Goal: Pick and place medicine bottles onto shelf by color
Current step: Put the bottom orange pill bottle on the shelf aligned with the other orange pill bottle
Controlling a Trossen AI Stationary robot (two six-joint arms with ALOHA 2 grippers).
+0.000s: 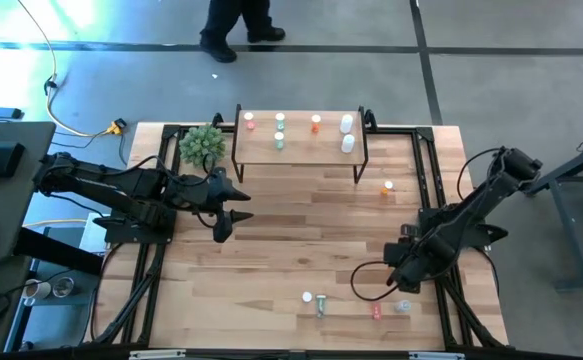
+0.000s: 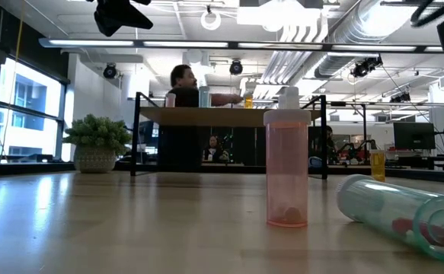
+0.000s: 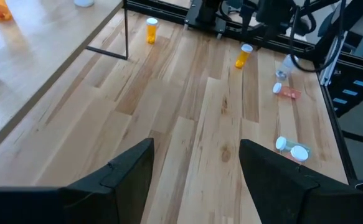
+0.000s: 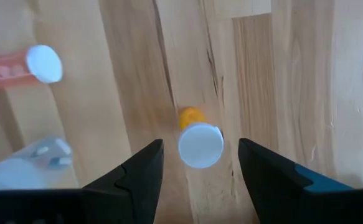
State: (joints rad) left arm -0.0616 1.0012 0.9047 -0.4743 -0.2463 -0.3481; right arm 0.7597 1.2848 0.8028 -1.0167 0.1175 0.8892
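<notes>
The shelf (image 1: pixel 299 140) stands at the table's far middle and carries red, green, orange and white bottles. My right gripper (image 4: pixel 200 158) is open near the front right, pointing down. Its fingers stand on either side of an upright orange bottle with a white cap (image 4: pixel 200 144) and do not touch it. A red bottle (image 4: pixel 13 67) lies on its side and a clear bottle (image 4: pixel 38 155) stands upright beside it. Another orange bottle (image 1: pixel 387 187) stands right of the shelf. A pale pink upright bottle (image 2: pixel 286 171) and a lying green bottle (image 2: pixel 404 217) are at the front middle. My left gripper (image 1: pixel 233 208) is open and empty, above the table's left part.
A small potted plant (image 1: pixel 203 145) stands at the shelf's left end, close to my left arm. A black metal frame (image 1: pixel 426 200) runs along the table's sides. A person (image 1: pixel 233 25) stands beyond the far edge. Bare wood lies between the shelf and the front bottles.
</notes>
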